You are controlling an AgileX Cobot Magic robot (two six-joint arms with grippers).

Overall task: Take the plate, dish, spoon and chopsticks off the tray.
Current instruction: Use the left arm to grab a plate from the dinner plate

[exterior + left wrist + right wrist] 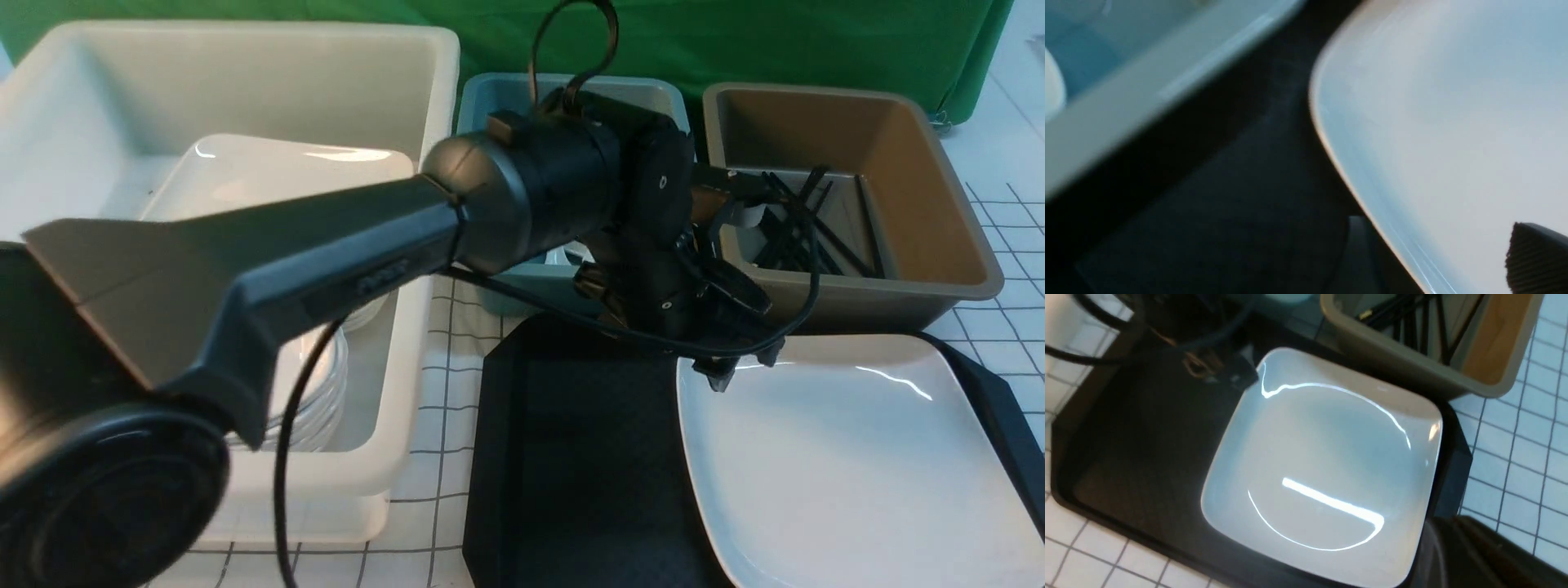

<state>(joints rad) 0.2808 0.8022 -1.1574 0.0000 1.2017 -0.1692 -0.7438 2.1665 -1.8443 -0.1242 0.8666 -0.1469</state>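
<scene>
plate (849, 465) sits on tray (571, 457), right side; left hand (741, 366) spread apart astride plate's far corner; right hand (1449, 543) closed; chopsticks (796, 229) lie in brown tub (931, 188).

A green cloth backdrop (775, 41) closes off the far side, creased in soft folds. The counter (1000, 245) is white, ruled by thin dark lines into a grid of squares. 3 tubs stand in a row along its far part: a large white tub (245, 82), a small blue tub (496, 102) and a brown tub (898, 139). The light is bright and even.
</scene>
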